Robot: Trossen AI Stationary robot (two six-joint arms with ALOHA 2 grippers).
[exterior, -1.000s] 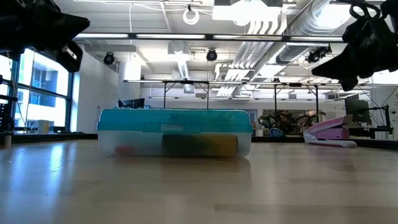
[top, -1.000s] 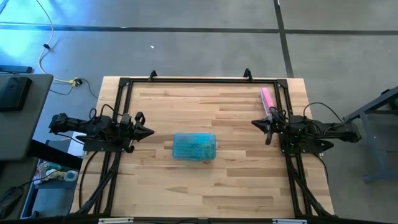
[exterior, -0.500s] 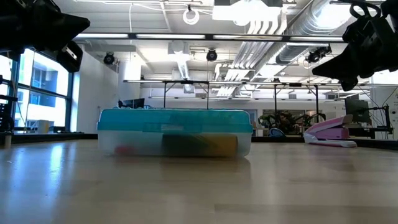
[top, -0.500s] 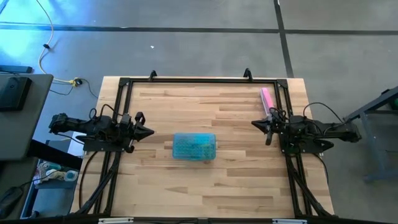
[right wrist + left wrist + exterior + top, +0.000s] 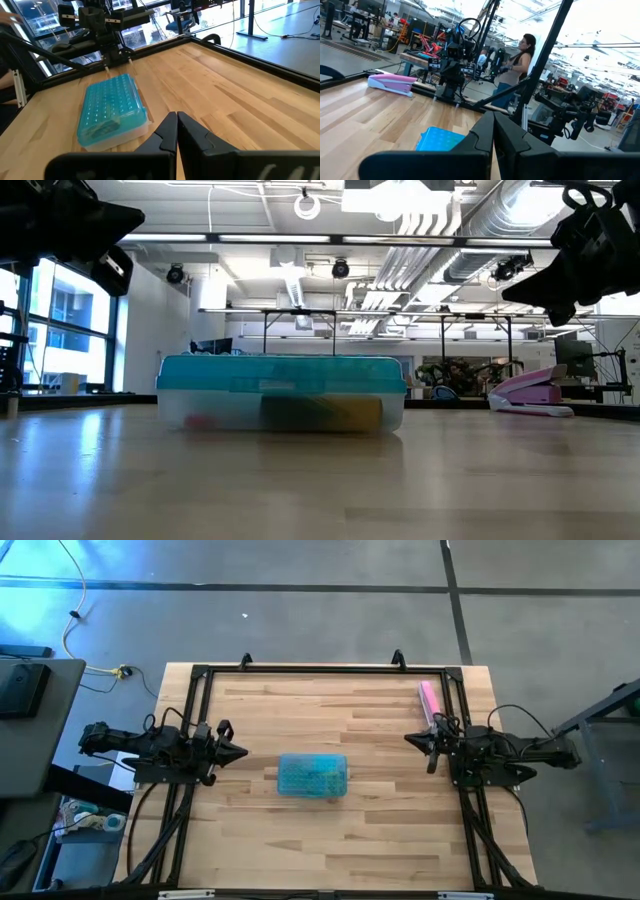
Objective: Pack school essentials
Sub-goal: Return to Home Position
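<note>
A clear plastic box with a teal lid point(image 5: 313, 776) rests flat on its base in the middle of the table, lid closed; it also shows as the box point(image 5: 281, 392) in the low view, the box point(image 5: 111, 109) in the right wrist view and the box point(image 5: 437, 139) in the left wrist view. Through its wall I see coloured stationery point(image 5: 320, 413), red, dark green and yellow, lying inside. My left gripper point(image 5: 238, 751) hovers above the table's left side, shut, pointing at the box. My right gripper point(image 5: 410, 738) hovers at the right side, shut, pointing left.
A pink stapler-like bar point(image 5: 429, 701) lies near the table's far right corner, close to my right arm. A black frame point(image 5: 300, 668) runs round the table's edges. Bare wood lies around the box. A person point(image 5: 517, 65) stands in the room beyond the table.
</note>
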